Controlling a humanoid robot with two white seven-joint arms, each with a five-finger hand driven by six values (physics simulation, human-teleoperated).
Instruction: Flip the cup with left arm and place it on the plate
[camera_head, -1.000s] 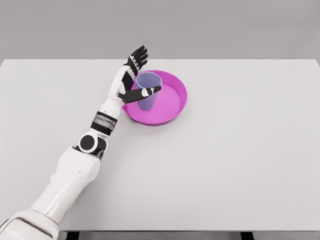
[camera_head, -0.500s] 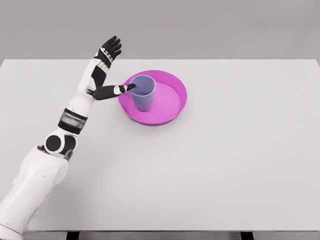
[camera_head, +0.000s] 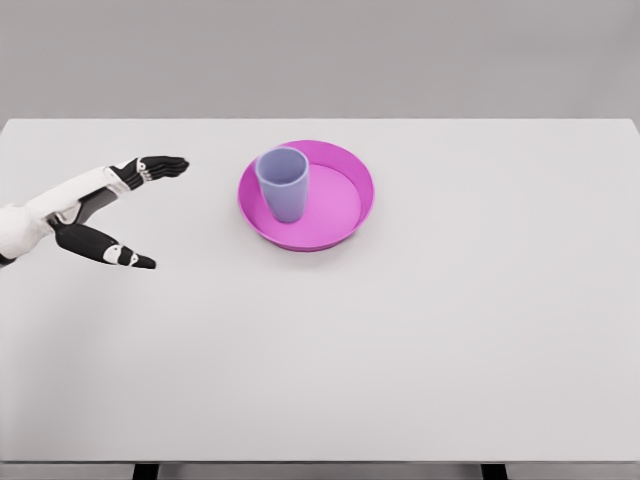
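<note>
Head view: cup upright in plate, left hand empty.
Left hand (camera_head: 95, 215) enters at the left edge, fingers (camera_head: 160, 166) and thumb splayed wide, grasping nothing, touching nothing visible, well apart from the plate. Lilac cup (camera_head: 283, 183) stands mouth-up on the left part of the magenta plate (camera_head: 345, 207), on the white table (camera_head: 400, 340).

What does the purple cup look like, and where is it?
The cup is pale bluish-purple, smooth and plain, like plastic, with no handle. It stands upright with its open mouth up, wider at the rim than at the bottom. It sits inside the pink plate, toward the plate's left side. Nothing else touches it; the left hand is well away.
</note>
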